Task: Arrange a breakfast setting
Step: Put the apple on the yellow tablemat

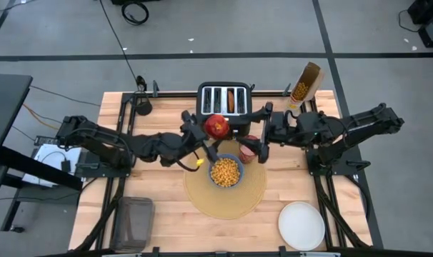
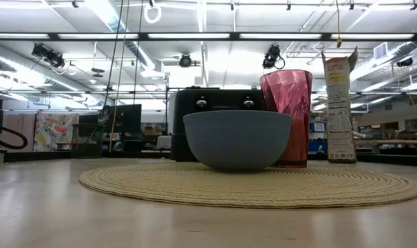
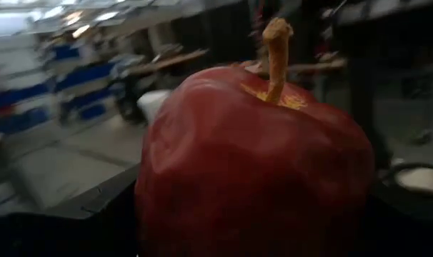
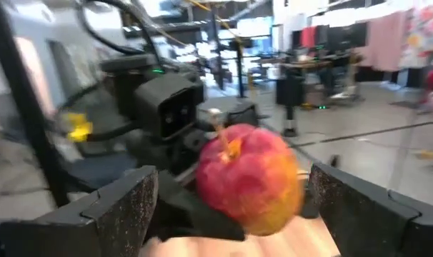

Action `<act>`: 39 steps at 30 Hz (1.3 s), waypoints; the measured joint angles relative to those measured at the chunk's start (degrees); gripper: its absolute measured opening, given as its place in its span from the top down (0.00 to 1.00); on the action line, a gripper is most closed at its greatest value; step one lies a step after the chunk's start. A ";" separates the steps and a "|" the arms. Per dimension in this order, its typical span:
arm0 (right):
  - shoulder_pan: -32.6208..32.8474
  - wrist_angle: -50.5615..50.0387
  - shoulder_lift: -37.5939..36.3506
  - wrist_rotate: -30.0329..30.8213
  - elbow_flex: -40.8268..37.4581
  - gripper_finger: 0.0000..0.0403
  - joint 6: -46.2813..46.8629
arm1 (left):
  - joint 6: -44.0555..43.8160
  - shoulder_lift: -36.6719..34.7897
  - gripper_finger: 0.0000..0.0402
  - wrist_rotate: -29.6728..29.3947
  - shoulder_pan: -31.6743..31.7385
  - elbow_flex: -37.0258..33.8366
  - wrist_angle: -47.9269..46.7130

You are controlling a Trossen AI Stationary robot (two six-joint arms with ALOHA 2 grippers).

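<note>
- Placemat is lying near the table's front, with the white plate sitting off it toward the front right corner; the plate is waiting unused, so the setting is looking far from finished.
- Bowl is sitting on the placemat already filled with yellow cereal, the pink cup standing just behind it; a dropped fruit could be landing in the cereal or tipping the cup.
- Apple is hanging above the table between both arms; the left gripper is clamping it, its fingers closed around the fruit.
- Right gripper is facing the apple with its fingers spread wide; if this is a handover, releasing before that gripper closes is risking a fall.
- Toaster is standing just behind; a swinging arm could be striking it or the cereal box.
</note>
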 joint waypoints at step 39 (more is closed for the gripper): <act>2.25 17.54 7.56 6.12 -0.05 0.06 -40.27 | -29.22 6.10 0.12 10.93 -0.99 0.11 36.56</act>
